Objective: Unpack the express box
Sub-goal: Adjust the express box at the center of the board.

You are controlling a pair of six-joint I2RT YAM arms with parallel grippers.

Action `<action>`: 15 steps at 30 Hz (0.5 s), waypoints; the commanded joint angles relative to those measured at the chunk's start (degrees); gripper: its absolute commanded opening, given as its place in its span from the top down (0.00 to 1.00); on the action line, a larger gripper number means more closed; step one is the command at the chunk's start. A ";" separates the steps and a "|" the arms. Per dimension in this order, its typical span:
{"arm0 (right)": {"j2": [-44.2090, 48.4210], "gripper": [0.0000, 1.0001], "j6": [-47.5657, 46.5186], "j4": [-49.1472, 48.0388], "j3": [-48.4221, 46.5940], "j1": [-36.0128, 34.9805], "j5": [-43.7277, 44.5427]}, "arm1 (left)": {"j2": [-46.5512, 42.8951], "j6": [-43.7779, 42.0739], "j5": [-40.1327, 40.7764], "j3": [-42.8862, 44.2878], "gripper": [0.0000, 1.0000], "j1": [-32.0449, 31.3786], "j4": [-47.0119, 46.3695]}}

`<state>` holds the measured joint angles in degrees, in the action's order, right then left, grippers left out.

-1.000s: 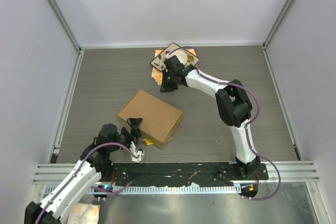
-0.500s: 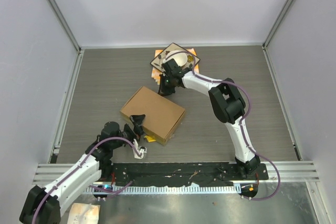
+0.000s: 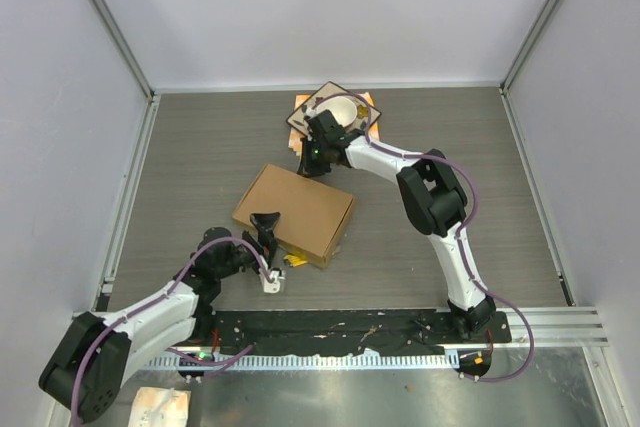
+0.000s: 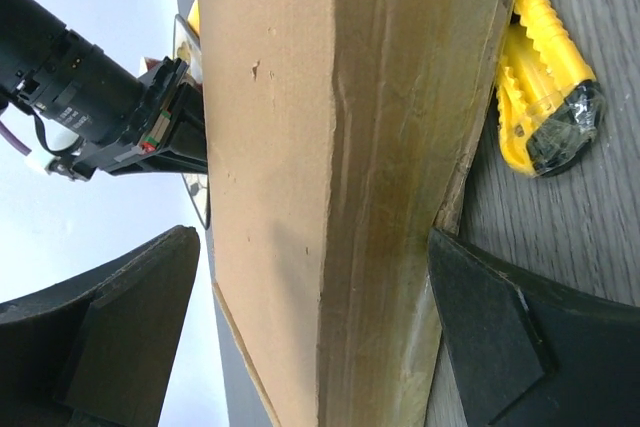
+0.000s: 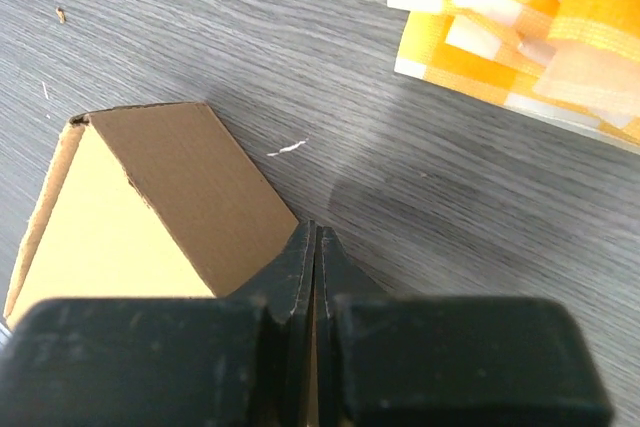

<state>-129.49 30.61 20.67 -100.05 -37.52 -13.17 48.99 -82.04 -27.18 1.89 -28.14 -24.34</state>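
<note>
Nearest the arm bases, on the near side of the express box [image 3: 295, 209], the left gripper [image 3: 269, 251] stands wide open, one finger over the box's near-left top edge and the other below its near side, so the box edge sits between them. In the left wrist view the fingers [image 4: 120, 347] frame the cardboard on both sides with a gap each way, nothing clamped. A yellow serrated item [image 3: 294, 259] with a dark end in clear wrap lies on the table [image 3: 200, 147], tucked against the box's near edge and just beside the left gripper. The box itself lies flat and closed mid-table, turned at an angle, plain brown. At the box's far edge the right gripper [image 3: 314, 160] points down with its jaws pressed together. In the right wrist view the tips meet right at the edge of the brown cardboard; cannot tell if any cardboard is pinched between them. Beyond the box's far side, near the right gripper, a yellow-and-white checked cloth [image 5: 500, 27] lies on the table. Farther still from the box sits an orange-patterned square plate [image 3: 318, 102] with a white bowl [image 3: 345, 110] on it, partly over the cloth.
</note>
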 commanded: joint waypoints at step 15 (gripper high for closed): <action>0.64 0.99 -0.99 3.24 5.30 -6.96 -6.69 | -9.18 3.91 4.33 11.82 0.00 -0.42 -9.76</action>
<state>-129.49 30.24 14.50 -97.76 -38.02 -10.09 41.34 -74.78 -29.50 8.08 -29.78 -21.50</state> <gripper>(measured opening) 0.049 0.998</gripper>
